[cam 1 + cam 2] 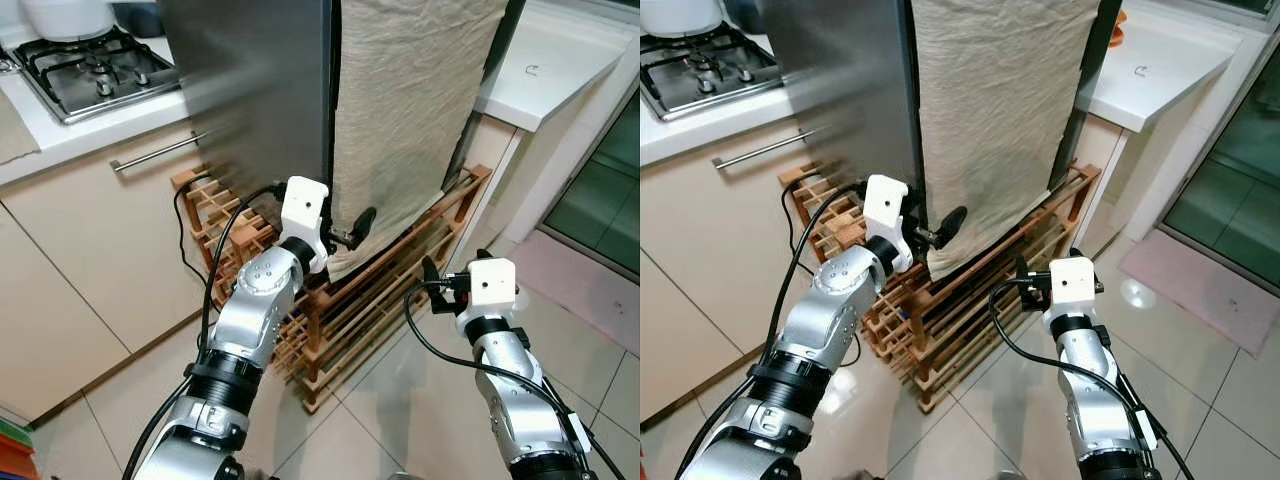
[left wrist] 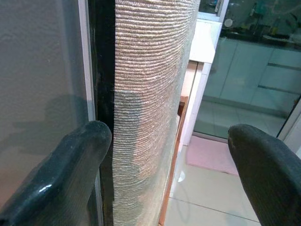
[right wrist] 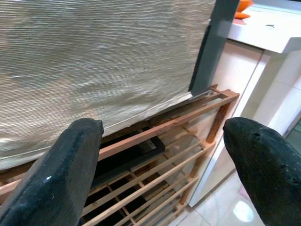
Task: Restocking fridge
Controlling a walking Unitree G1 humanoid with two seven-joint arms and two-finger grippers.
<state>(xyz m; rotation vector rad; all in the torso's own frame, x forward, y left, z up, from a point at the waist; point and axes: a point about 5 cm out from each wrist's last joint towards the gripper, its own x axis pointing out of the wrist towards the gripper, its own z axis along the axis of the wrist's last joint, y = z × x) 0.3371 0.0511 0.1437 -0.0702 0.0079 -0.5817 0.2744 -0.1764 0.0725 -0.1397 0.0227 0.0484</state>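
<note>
The fridge (image 1: 250, 90) has a steel side and a beige cloth (image 1: 410, 110) hanging down its front. Its door is shut. My left gripper (image 1: 348, 232) is open at the fridge's lower front corner. In the left wrist view its fingertips (image 2: 70, 174) straddle the black door edge (image 2: 101, 61) and the cloth (image 2: 150, 94). My right gripper (image 1: 455, 265) is open, lower and to the right, apart from the fridge. It points at the cloth's bottom hem (image 3: 94, 61) and the wooden rack (image 3: 188, 122) with nothing between its fingers.
A slatted wooden rack (image 1: 380, 300) stands on the tiled floor under the fridge. On the left are a gas hob (image 1: 90, 65) and a cabinet with a bar handle (image 1: 160, 150). A white counter (image 1: 550, 70) is on the right, a pink mat (image 1: 590, 280) beyond it.
</note>
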